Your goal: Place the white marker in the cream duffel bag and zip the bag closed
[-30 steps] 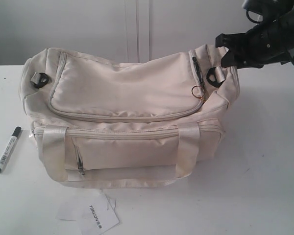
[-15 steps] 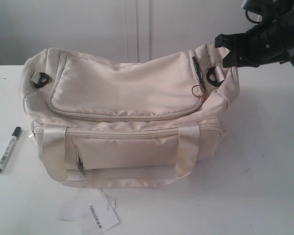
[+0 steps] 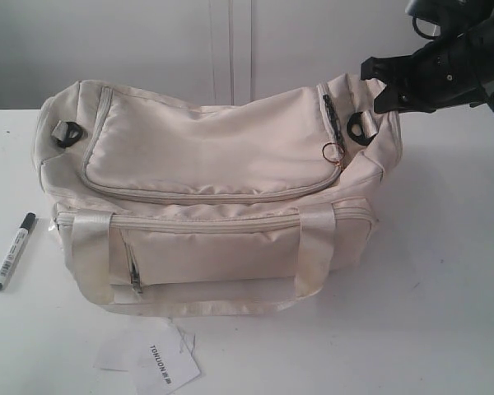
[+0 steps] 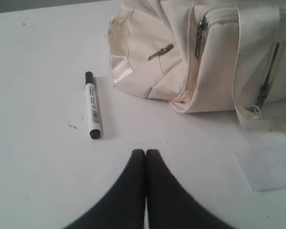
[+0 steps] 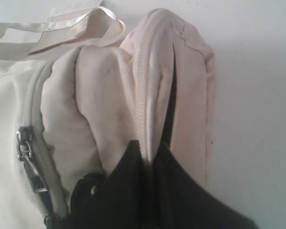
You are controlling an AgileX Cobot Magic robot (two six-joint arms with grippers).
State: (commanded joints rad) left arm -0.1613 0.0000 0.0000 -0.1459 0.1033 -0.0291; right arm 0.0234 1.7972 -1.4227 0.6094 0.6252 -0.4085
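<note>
At the bag's (image 3: 214, 189) far right end, a fabric fold beside the zip track is pinched by the right pincer (image 3: 377, 86). In the wrist view its jaws are seen clenched on that fold. Left pincer (image 4: 145, 155) is clenched on nothing and held over the worktop (image 3: 445, 271), near the marker (image 3: 12, 251) but apart from it. Marker is lying on the worktop left of the bag, untouched.

Step judged: bag end being anchored so the top flap can be unzipped. Flap zip looks fully shut, with the ring pull (image 3: 333, 154) parked at the right end, just beside the pinch.

Next move: the pull needs to be gripped and drawn along the curved track while the fold is kept taut. Left pincer must be released before the marker can be taken.

Paper tag (image 3: 160, 366) lies on the near side, out of the way. Handles are draped over the near face, not across the flap. Marker may roll if nudged.
</note>
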